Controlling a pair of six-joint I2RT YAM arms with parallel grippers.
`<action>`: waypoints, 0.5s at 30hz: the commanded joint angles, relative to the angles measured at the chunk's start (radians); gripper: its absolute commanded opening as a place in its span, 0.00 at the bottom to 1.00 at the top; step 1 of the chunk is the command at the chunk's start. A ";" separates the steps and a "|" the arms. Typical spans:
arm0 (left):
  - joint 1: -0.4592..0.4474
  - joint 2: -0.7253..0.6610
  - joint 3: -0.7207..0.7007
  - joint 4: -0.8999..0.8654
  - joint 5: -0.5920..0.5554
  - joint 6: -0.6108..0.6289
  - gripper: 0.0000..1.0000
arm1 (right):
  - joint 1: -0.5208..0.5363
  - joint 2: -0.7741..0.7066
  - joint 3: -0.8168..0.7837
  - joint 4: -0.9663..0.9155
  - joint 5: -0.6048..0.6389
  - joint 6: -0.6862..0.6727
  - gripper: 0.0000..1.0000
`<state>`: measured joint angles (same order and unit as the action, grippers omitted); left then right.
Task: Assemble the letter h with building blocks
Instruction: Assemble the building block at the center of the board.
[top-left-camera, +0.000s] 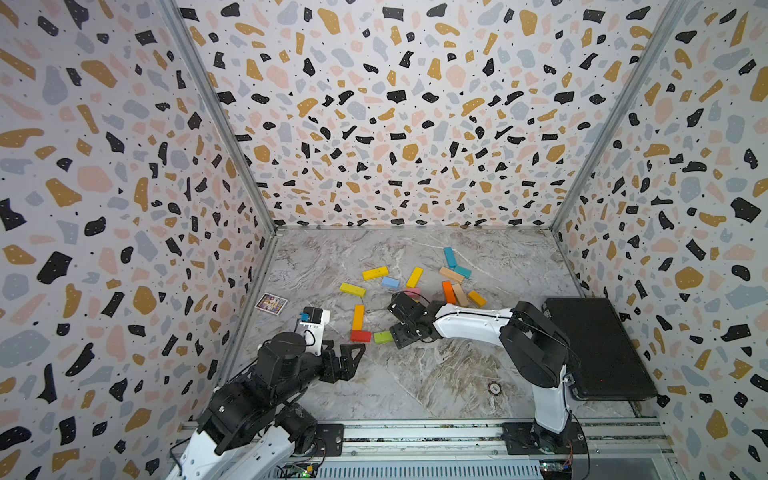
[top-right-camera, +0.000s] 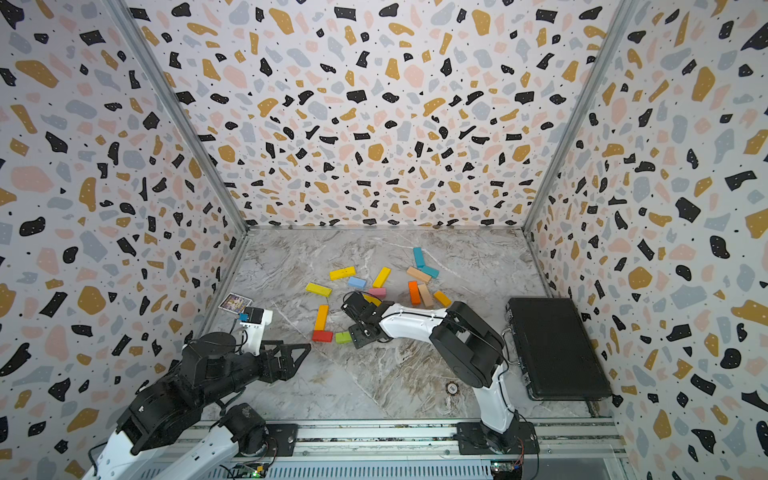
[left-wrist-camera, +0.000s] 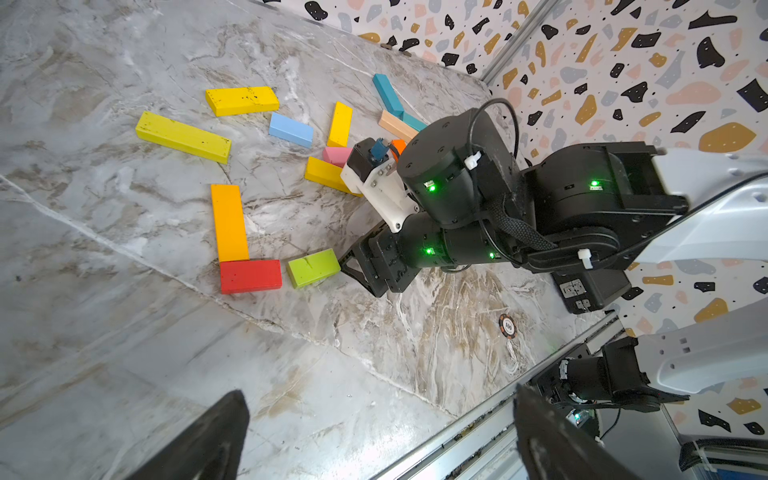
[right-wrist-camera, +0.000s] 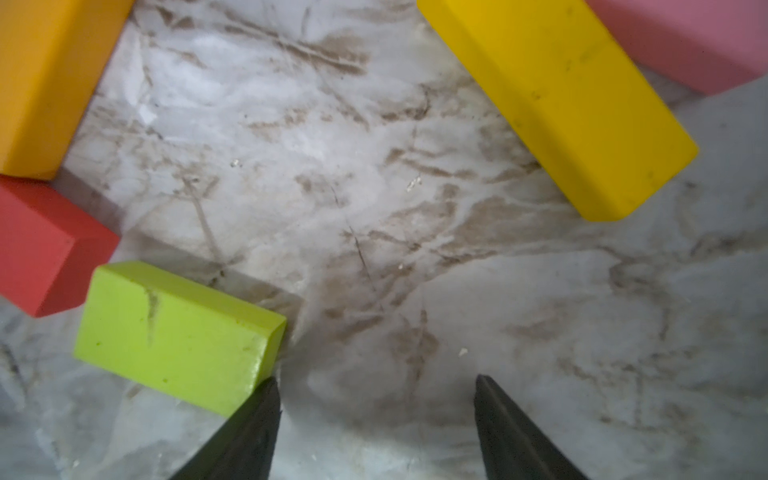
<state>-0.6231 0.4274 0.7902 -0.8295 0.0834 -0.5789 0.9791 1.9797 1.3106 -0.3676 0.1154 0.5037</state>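
Note:
An amber long block (top-left-camera: 358, 317) stands end-on against a red block (top-left-camera: 360, 336), forming an L. A green block (top-left-camera: 383, 337) lies just right of the red one with a small gap. My right gripper (right-wrist-camera: 376, 380) is open low over the table, and one fingertip (right-wrist-camera: 266, 395) touches the green block (right-wrist-camera: 174, 336) at its end, with nothing between the jaws. My left gripper (left-wrist-camera: 378, 399) is wide open and empty at the near left (top-left-camera: 353, 357). Several loose building blocks, yellow (top-left-camera: 352, 289), light blue (top-left-camera: 390, 282), pink (top-left-camera: 411, 292), orange (top-left-camera: 448, 291) and teal (top-left-camera: 449, 257), lie farther back.
A printed card (top-left-camera: 271, 303) lies by the left wall. A black case (top-left-camera: 598, 349) lies along the right wall. A small round chip (top-left-camera: 493, 388) sits on the marble near the right arm's base. A metal rail (top-left-camera: 415, 432) runs along the front edge.

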 joint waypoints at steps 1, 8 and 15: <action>0.004 0.003 0.004 0.037 -0.014 0.016 0.99 | 0.015 0.007 0.008 -0.033 -0.014 0.022 0.75; 0.005 0.002 0.000 0.035 -0.013 0.014 0.99 | 0.018 0.008 0.008 -0.037 -0.007 0.049 0.75; 0.004 0.002 0.000 0.033 -0.013 0.014 0.99 | 0.020 0.026 0.026 -0.040 0.014 0.035 0.75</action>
<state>-0.6231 0.4274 0.7902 -0.8295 0.0799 -0.5789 0.9939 1.9816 1.3125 -0.3679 0.1226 0.5343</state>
